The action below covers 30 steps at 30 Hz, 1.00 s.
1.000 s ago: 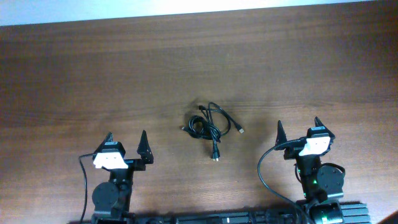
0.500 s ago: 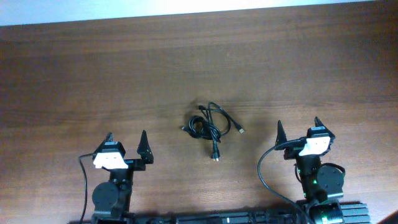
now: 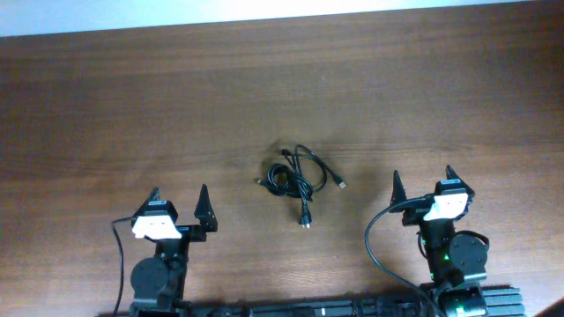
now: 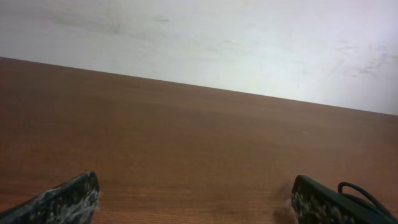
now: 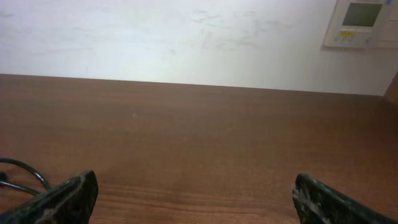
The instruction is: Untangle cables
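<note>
Bundle of cables (image 3: 297, 180) is found mid-table, between the two arms and slightly ahead of them, touched by neither. It is judged light, limp and thin. No stiffness can be relied on, and neighbouring loops are expected to be dragged along when one strand is pulled. The jacket looks smooth and black, so it is probably a bit slippery. Small metallic plug ends (image 3: 341, 185) are seen poking out at the right, bottom and left of the bundle.

Hold is best taken on a free tail just behind a plug, with the knotted core pinned by the other arm. Plugs could be snagged in loops if yanked.

On the left gripper (image 3: 179, 188) the fingers (image 4: 68, 200) are spread wide with nothing between them. The right gripper (image 3: 423, 171) is likewise spread and empty. Fingers are black, tapered and scuffed pale at the tips.

One loop is caught at the lower right of the left wrist view and another at the lower left of the right wrist view.

The table (image 3: 132, 106) is flat, matte, dark wood grain.
</note>
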Each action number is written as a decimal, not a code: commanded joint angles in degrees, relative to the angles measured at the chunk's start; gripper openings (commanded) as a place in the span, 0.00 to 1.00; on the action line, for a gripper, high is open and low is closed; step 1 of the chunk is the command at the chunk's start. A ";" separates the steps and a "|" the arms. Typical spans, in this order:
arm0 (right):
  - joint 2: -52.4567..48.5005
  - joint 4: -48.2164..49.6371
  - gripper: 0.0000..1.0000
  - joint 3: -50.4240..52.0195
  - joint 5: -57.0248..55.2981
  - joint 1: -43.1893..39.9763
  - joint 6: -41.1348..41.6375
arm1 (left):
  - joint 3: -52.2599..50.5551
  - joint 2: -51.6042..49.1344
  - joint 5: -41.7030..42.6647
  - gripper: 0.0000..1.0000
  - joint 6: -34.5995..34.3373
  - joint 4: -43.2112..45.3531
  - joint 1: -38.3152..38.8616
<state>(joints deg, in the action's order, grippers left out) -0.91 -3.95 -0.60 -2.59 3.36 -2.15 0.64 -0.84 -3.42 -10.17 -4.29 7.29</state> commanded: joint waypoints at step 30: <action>0.17 -0.42 0.99 0.26 -0.90 -0.44 -0.17 | 29.11 -18.18 8.79 0.99 12.50 -22.12 0.17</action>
<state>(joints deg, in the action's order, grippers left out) -0.91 -3.97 -0.60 -2.59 3.36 -2.13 23.59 -12.21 -0.23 -4.23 -24.05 7.29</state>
